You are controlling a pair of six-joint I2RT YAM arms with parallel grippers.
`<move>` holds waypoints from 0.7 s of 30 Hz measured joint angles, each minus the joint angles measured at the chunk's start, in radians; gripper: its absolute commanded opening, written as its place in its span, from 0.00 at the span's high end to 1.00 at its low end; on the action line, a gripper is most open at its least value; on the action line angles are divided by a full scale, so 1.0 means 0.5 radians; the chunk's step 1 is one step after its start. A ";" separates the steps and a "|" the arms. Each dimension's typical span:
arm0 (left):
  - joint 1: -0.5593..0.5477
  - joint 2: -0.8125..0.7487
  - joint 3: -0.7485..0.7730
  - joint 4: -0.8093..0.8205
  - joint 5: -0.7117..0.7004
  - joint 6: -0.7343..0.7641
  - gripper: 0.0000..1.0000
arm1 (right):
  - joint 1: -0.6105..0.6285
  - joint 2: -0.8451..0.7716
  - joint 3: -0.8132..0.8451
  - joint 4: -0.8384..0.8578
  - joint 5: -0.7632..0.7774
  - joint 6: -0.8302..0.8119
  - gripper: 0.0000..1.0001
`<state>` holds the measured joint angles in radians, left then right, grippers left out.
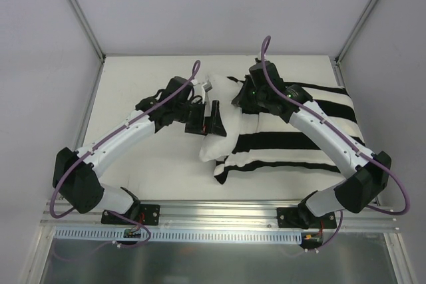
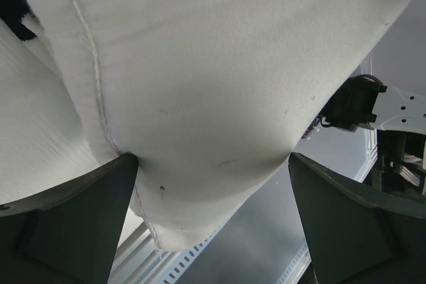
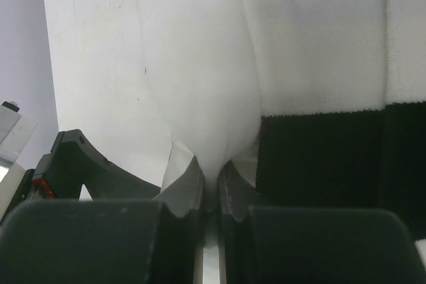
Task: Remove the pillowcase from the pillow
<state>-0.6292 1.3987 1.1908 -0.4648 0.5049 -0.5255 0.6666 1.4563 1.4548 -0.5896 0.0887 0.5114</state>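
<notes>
Left gripper (image 2: 212,157): jaws spread wide, straddling the bare end of the pillow (image 2: 219,64). The cloth bulges down between my two fingers (image 2: 73,224). One tip sits on the stitched seam and the other just meets the opposite flank. Can't tell if I'm squeezing or only touching.

Right gripper (image 3: 212,183): jaws together, clamped on a thin fold of smooth white cloth. It reads as pillow fabric, not knit. The pillowcase (image 3: 319,51) starts just beside that fold, with its black and white bands running off to one side of the wrist view.

Top camera: both wrists meet over the middle of the table (image 1: 146,91). The left one comes in from the left and the right one reaches over the striped cloth. The pillow lies across the table with its left end bare and plump, sticking out of the pillowcase mouth. The rest of it is inside the sleeve, toward the right wall.

The right gripper sits at the far side of the mouth and the left gripper on the bare end's left side, near each other but apart. The striped part rests on the table, its near edge close to the aluminium rail (image 1: 219,212) where my bases are bolted. A purple cable (image 1: 197,68) runs along each arm.
</notes>
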 measured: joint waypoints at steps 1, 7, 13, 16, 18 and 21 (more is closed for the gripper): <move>-0.012 0.001 0.000 0.000 -0.018 0.008 0.01 | 0.000 0.002 0.002 -0.001 -0.001 0.000 0.99; -0.124 0.056 0.000 0.011 -0.178 0.076 0.01 | 0.017 0.068 0.064 -0.024 -0.001 -0.001 0.99; -0.198 0.181 0.002 0.047 -0.221 0.056 0.40 | 0.047 0.101 0.067 -0.057 -0.002 -0.002 0.95; -0.200 0.192 0.005 0.060 -0.223 0.016 1.00 | 0.050 0.103 0.069 -0.063 -0.031 -0.014 0.28; -0.190 0.192 0.005 0.063 -0.227 -0.016 1.00 | 0.052 0.102 0.107 -0.062 -0.037 -0.050 0.08; -0.119 0.169 -0.008 0.071 -0.213 -0.074 1.00 | 0.056 0.060 0.164 -0.103 0.009 -0.105 0.01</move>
<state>-0.6888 1.4834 1.1866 -0.4294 0.3985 -0.5625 0.6949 1.4860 1.5368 -0.6411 0.0933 0.4587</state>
